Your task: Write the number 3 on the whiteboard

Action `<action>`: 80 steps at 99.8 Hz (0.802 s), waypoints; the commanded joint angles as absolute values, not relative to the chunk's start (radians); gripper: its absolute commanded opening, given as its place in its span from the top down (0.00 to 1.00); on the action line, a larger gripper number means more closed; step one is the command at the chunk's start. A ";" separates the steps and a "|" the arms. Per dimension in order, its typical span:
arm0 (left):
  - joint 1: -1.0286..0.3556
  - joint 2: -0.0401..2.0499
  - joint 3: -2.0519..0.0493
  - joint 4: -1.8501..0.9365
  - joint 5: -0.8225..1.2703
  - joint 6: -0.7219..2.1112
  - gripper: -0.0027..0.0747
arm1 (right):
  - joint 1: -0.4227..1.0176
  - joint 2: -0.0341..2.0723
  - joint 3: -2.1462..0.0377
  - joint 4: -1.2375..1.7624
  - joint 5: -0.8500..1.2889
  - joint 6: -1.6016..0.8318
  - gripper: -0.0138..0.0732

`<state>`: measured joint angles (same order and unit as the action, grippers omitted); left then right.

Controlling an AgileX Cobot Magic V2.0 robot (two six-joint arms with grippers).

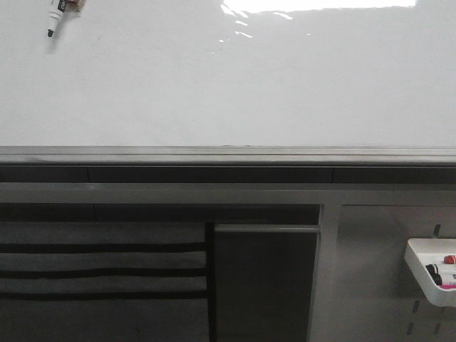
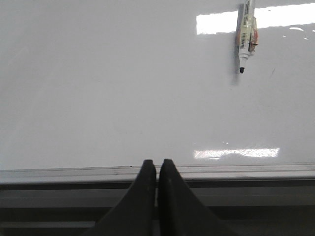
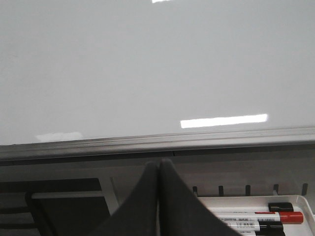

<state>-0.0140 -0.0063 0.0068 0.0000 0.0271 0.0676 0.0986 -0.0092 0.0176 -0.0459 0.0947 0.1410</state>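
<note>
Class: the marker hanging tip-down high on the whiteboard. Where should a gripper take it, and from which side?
Probably mid-barrel on the marker, approaching square to the whiteboard with fingers either side. It hangs upright, tip down, so the long barrel offers two parallel faces clear of the tip.

The whiteboard (image 1: 228,85) face is bare over nearly all its width — only a marker (image 1: 58,14) sticks at the upper left corner. The grey ledge (image 1: 228,153) juts out below. Lower right, a white tray (image 1: 420,274) with markers projects from the pegboard (image 1: 385,271).
</note>
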 commanded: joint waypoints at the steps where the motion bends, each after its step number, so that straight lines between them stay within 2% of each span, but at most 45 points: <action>1: -0.016 -0.036 0.009 -0.008 -0.052 0.061 0.99 | 0.094 -0.030 0.038 -0.056 0.018 0.137 0.93; 33: -0.016 -0.036 0.009 -0.008 -0.052 0.061 0.99 | 0.094 -0.030 0.038 -0.056 0.018 0.137 0.93; 60: -0.016 -0.036 0.009 -0.008 -0.059 0.061 0.99 | 0.094 -0.030 0.038 -0.107 -0.070 0.130 0.93; 80: -0.016 -0.036 -0.028 -0.094 -0.092 0.056 0.99 | 0.094 -0.030 0.008 -0.073 -0.068 0.132 0.93</action>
